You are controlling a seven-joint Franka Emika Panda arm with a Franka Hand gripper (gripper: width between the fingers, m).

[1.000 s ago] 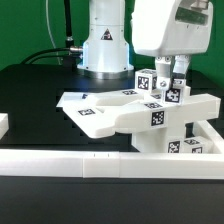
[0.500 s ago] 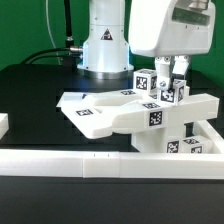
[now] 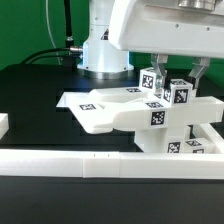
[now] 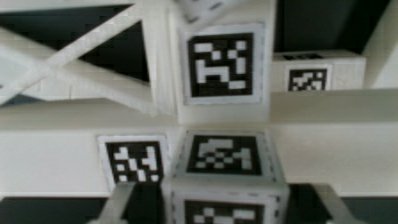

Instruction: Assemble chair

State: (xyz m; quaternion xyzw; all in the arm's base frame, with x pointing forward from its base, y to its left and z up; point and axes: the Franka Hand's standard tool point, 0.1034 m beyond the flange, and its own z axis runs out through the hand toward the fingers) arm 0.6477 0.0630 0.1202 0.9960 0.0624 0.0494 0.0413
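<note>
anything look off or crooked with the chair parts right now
Nothing stands out. The chair lies on its side against the border rail, with no visible cracks or loose bits, and the tool straddles a tagged block squarely.

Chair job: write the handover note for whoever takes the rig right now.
Gripper: above the small tagged block at the exterior view's right; jaws straddle it, grip not confirmed.
Chair: seat plate, bars and legs look joined, lying against the white border rail on the black table.
Done: most parts look joined.
Left: check whether the block is seated, then finish assembly.
</note>
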